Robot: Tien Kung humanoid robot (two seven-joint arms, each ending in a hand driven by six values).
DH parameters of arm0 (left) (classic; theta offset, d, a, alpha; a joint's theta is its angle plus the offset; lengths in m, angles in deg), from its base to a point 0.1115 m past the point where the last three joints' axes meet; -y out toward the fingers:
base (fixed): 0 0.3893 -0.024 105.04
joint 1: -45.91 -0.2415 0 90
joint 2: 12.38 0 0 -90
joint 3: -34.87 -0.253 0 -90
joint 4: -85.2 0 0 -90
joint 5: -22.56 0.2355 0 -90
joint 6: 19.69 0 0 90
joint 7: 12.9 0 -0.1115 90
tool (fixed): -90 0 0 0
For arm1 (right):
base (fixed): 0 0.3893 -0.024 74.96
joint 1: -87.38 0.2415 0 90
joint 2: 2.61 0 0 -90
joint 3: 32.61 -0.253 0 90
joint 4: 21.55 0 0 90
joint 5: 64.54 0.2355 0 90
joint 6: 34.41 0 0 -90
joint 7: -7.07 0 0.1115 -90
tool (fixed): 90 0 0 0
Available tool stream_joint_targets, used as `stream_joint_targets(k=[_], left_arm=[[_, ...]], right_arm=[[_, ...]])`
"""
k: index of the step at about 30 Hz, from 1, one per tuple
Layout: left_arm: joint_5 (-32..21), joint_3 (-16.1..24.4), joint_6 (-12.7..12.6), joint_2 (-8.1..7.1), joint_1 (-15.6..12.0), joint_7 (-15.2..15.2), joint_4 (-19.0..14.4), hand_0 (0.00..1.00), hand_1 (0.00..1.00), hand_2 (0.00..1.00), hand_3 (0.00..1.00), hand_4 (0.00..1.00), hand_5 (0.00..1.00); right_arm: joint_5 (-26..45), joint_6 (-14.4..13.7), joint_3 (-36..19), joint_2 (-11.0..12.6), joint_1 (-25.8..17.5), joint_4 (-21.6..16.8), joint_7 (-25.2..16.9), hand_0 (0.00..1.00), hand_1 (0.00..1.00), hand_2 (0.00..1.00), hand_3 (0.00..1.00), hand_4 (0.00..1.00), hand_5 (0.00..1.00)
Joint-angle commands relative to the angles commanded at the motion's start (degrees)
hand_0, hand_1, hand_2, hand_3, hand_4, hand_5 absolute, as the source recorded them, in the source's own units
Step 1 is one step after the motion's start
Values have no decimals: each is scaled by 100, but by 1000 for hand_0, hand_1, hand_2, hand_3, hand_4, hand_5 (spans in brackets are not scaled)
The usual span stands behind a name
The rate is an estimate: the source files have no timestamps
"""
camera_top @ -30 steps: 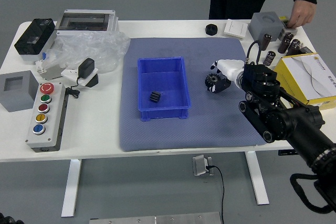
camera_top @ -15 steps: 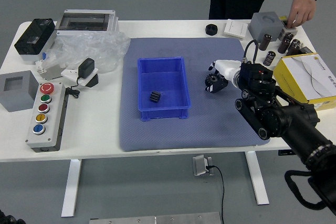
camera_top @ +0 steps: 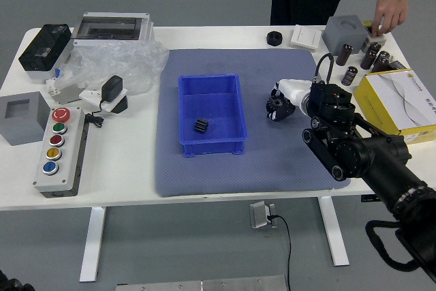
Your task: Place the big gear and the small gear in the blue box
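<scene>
Securing the big gear [camera_top: 276,105] right of centre is the step; the right hand [camera_top: 297,92] seemingly pinches it; next, lift leftward into the blue box [camera_top: 214,148].

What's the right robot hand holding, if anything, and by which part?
The right robot hand is at the big gear; whether it grips it can't be told.

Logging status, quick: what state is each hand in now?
Left hand: out of view; arm at bottom-left corner.
Right hand: at the black toothed gear; grip cannot be told.
</scene>
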Motion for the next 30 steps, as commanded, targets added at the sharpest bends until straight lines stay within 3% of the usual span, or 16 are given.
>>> stream_joint_targets(k=[5, 6, 18, 30], left_arm=[[11, 5, 1, 1, -1, 2, 0, 870, 840, 839, 886, 766, 741], [14, 6, 1, 1, -2, 2, 0, 870, 840, 839, 885, 766, 741], [53, 18, 7, 4, 1, 10, 1, 870, 840, 838, 885, 767, 738], [57, 29, 2, -4, -5, 12, 1, 870, 840, 837, 885, 766, 738]], right_arm=[[0, -58, 15, -7, -2, 3, 9, 599, 572, 671, 672, 634, 284], [0, -62, 19, -9, -4, 5, 11, 542, 514, 587, 642, 539, 264], [0, -140, 38, -30, -16, 36, 46, 486, 472, 531, 624, 513, 247], [0, -407, -28, 43, -39, -59, 65, 453, 429, 468, 609, 485, 237]])
